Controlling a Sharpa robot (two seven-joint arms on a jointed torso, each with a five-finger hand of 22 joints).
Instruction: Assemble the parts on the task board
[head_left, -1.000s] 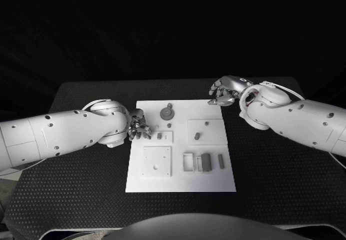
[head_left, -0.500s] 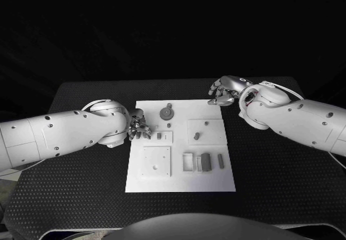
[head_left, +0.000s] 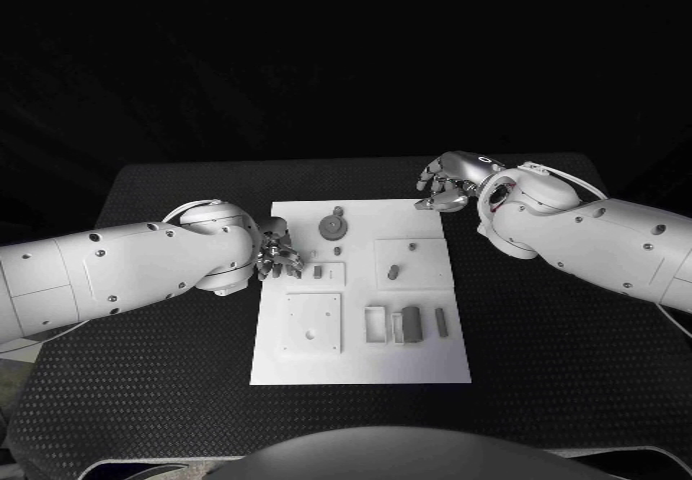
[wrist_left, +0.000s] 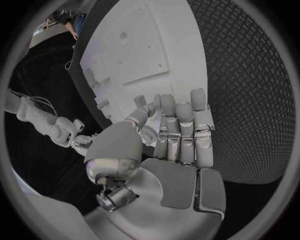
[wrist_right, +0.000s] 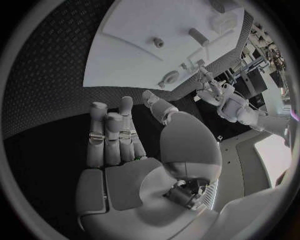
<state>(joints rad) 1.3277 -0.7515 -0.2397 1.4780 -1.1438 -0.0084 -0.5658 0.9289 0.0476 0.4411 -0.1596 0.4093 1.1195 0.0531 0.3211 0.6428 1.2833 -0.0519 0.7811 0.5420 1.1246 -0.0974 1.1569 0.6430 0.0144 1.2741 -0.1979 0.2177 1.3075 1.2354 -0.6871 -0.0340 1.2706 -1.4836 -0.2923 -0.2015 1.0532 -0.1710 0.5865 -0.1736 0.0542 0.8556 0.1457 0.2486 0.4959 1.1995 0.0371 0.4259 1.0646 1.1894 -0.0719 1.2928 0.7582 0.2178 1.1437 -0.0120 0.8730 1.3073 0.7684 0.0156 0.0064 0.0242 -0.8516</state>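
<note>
The white task board (head_left: 361, 350) lies in the middle of the black table. On it a round grey part (head_left: 335, 227) sits near the far edge, a short grey part (head_left: 392, 270) stands in a raised square, and two grey bars (head_left: 413, 322) lie beside a slot at the near right. My left hand (head_left: 278, 250) rests at the board's left edge, fingers (wrist_left: 181, 130) stretched out over the board and holding nothing. My right hand (head_left: 447, 185) hovers at the board's far right corner; its fingers (wrist_right: 115, 132) are extended and empty, with the board (wrist_right: 131, 55) beyond them.
A white square plate (head_left: 313, 322) with small holes sits at the board's near left. Black textured mat (head_left: 562, 340) surrounds the board on every side. Both white forearms reach in over the mat from the sides.
</note>
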